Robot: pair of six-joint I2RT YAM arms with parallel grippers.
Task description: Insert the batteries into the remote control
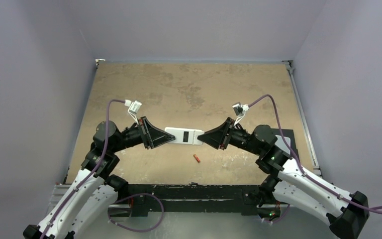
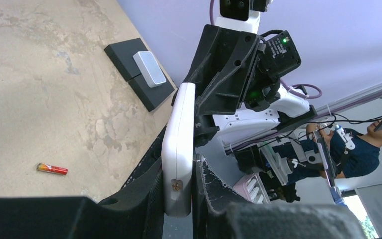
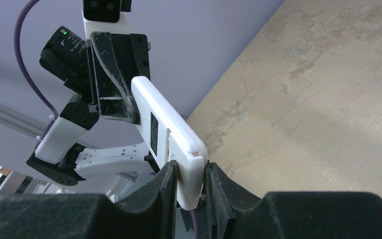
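Remote: flat white plastic slab

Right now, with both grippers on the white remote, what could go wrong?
Both the left gripper and right gripper pinch only the ends of the flat white rectangular remote; if they pull apart or twist, it may slip. The slim red cylindrical battery lies loose and could roll.

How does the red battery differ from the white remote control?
The remote control is white, flat, rectangular; the battery is a slim red cylinder. The remote control is much longer than the battery. The left gripper and right gripper hold the remote control by its ends; the battery lies loose on the table.
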